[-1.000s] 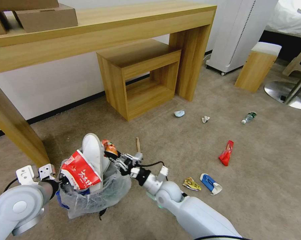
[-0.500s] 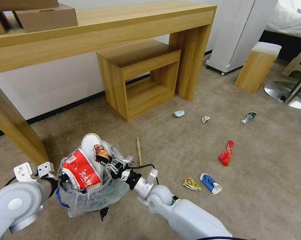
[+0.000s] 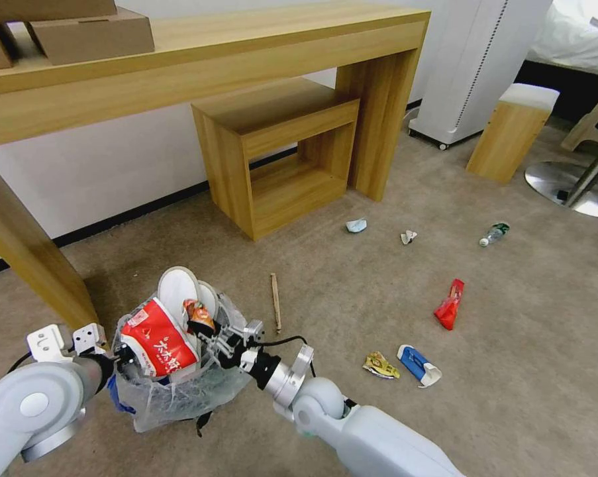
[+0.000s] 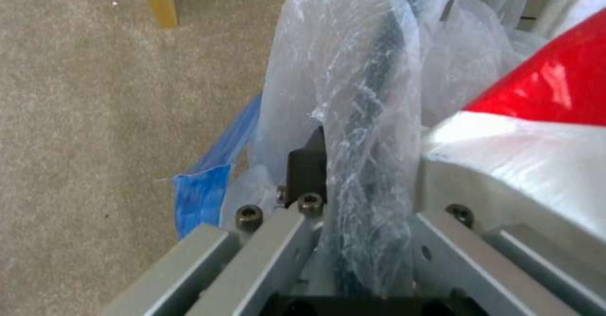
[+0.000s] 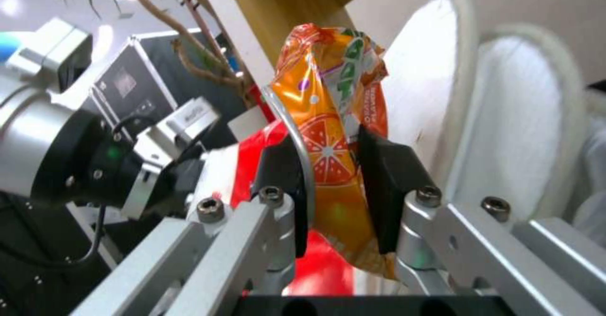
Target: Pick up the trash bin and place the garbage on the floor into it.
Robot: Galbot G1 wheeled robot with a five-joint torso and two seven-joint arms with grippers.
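Orange foil sits crushed between my right gripper [image 5: 328, 164] fingers: the pads are narrowed onto the orange wrapper [image 5: 331, 131], which stands with its long axis roughly along my fingers and its crumpled top poking past the tips. My right gripper [image 3: 202, 328] hangs just above the mouth of the trash bin [image 3: 179, 391], so the wrapper [image 3: 198, 314] lies straight over the opening, beside the two white slippers [image 3: 179, 291] standing on end and the red wrapper [image 3: 156, 338] already stuffed inside. What the coming move turns on, as I judge it, is that the bin is directly below the pinch, so letting go should drop the wrapper in, though the pile is high and it could slide off the slippers. My left gripper [image 3: 116, 361] is at the bin's left rim; in the left wrist view the dark rim and its plastic bag [image 4: 353, 117] run between my left fingers [image 4: 306, 171], which look closed on it, though the crinkled film hides the far pad. On the floor [image 3: 524, 371], well apart from both arms, lie the wooden stick [image 3: 275, 301], a red packet [image 3: 449, 305], a blue wrapper [image 3: 418, 364], a yellow scrap [image 3: 380, 365], two tissue wads [image 3: 356, 225] and the bottle [image 3: 494, 234]; my right arm is the nearer one.
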